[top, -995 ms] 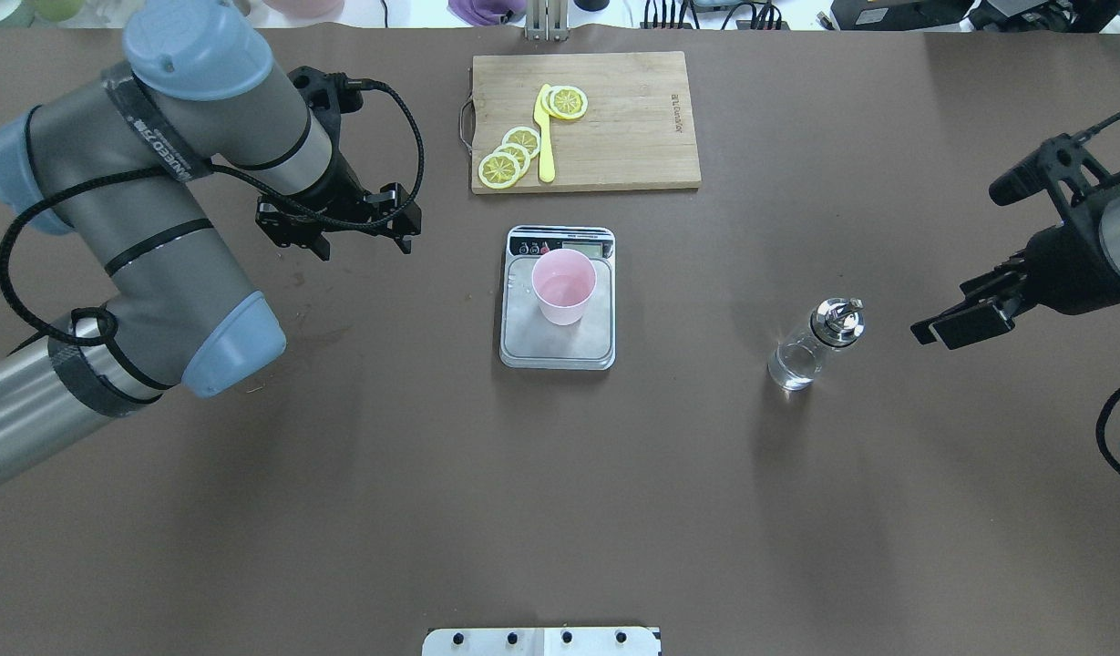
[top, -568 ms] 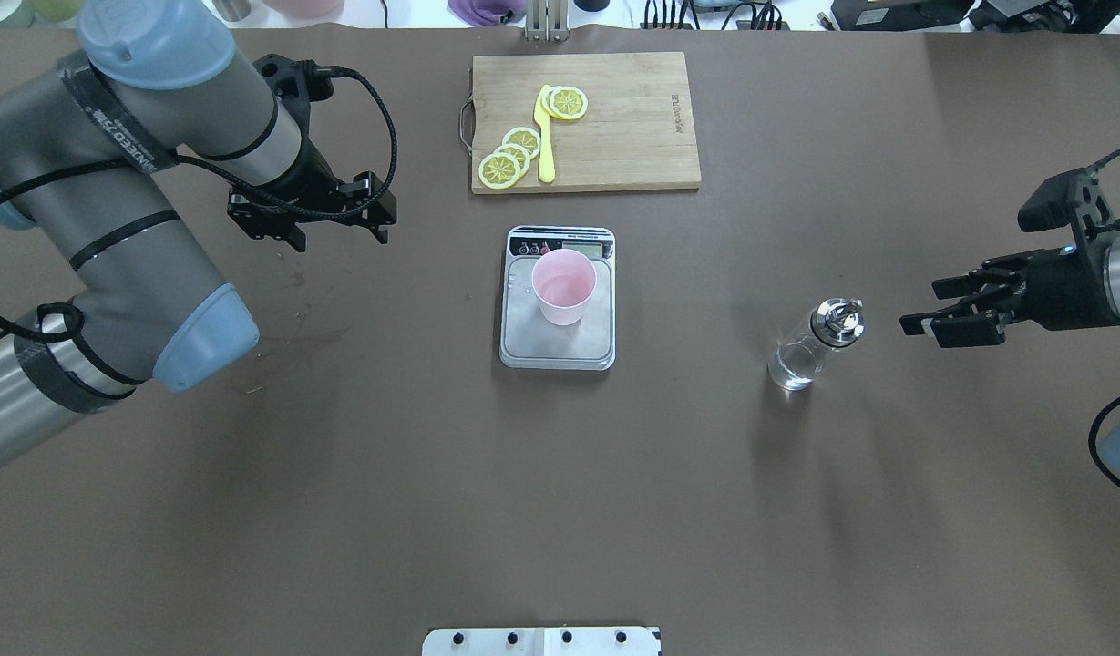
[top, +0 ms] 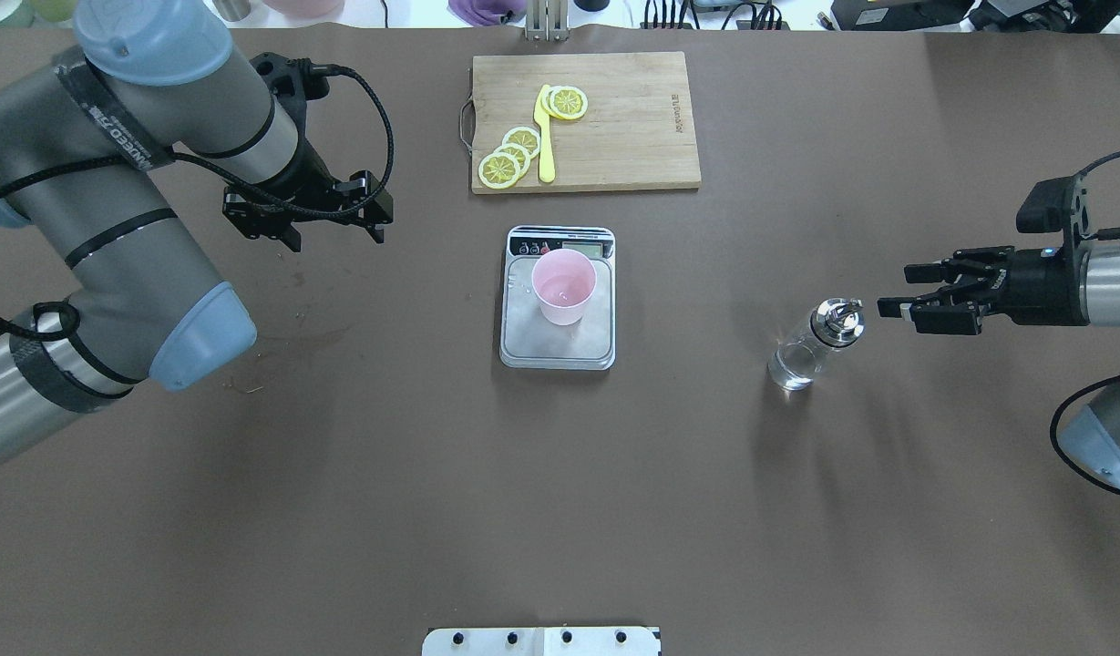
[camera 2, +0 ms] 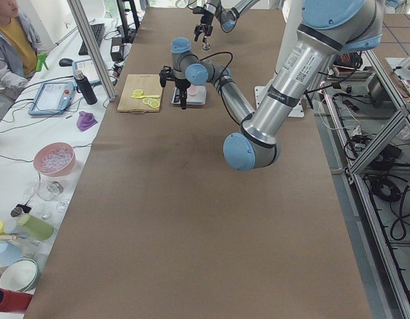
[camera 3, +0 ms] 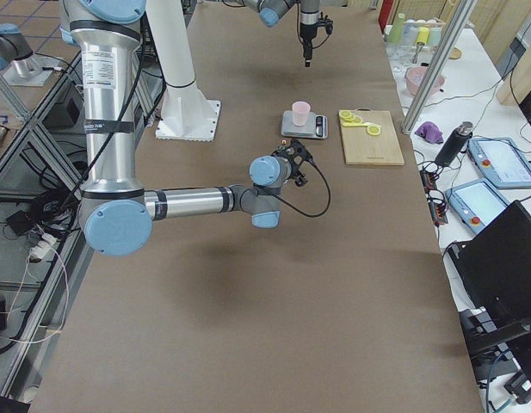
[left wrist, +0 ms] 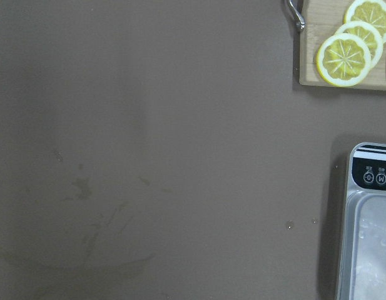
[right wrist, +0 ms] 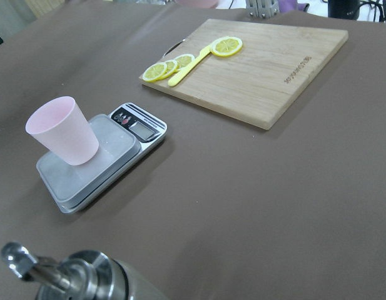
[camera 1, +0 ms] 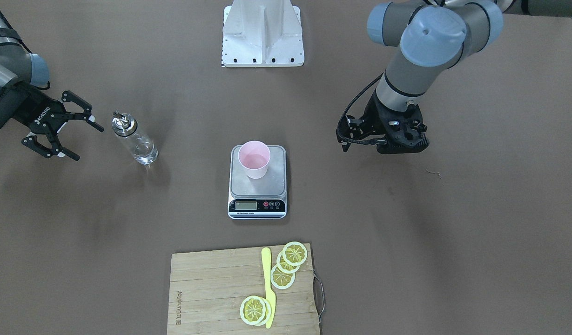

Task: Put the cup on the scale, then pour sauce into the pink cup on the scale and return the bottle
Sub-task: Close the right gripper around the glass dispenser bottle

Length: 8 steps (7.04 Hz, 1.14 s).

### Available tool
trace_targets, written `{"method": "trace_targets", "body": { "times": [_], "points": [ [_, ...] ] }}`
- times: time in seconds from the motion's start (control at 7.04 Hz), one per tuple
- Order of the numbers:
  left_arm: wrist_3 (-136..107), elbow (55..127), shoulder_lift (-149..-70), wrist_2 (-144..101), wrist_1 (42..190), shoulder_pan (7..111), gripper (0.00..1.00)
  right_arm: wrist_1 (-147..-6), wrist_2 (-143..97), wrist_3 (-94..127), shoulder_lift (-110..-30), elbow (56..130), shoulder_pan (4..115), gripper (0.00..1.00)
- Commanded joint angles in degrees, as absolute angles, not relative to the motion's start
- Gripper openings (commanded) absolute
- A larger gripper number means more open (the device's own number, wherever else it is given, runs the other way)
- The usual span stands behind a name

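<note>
The pink cup point(top: 564, 287) stands upright on the steel scale point(top: 514, 351) at the table's middle; both also show in the front view, cup point(camera 1: 254, 159) on scale point(camera 1: 237, 186), and in the right wrist view point(right wrist: 62, 131). The clear glass bottle point(top: 810, 346) with its chrome cap stands to the scale's right, a little clear liquid in its bottom. My right gripper point(top: 894, 290) is open and slanted down, its fingertips just short of the bottle's cap point(right wrist: 86, 275). My left gripper point(top: 335, 239) is open and empty, well left of the scale.
A wooden cutting board point(top: 614, 118) with lemon slices point(top: 514, 150) and a yellow knife point(top: 546, 137) lies beyond the scale. The robot's base plate point(top: 541, 640) sits at the near edge. The left wrist view shows bare brown table and the scale's corner point(left wrist: 368, 225).
My right gripper has moved in toward the bottle's cap and turned. My left arm has drawn back only slightly to the left, away from the scale.
</note>
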<state>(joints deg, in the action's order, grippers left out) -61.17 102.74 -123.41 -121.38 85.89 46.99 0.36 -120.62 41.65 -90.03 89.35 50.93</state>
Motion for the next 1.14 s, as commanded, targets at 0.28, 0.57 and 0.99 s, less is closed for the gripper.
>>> {"method": "trace_targets", "body": {
  "times": [0.28,0.57,0.99],
  "points": [
    [-61.2,102.9,-123.4,-121.4,85.8,47.2,0.97,15.5,-111.6,33.0,-93.5,84.6,44.7,0.91],
    [-61.2,102.9,-123.4,-121.3,85.8,47.4,0.97,15.6,-97.1,29.2,-93.0,84.1,33.5,0.91],
    [-61.2,102.8,-123.3,-121.3,85.8,47.4,0.97,15.1,-90.9,29.1,-91.2,83.6,28.9,0.90]
  ]
}}
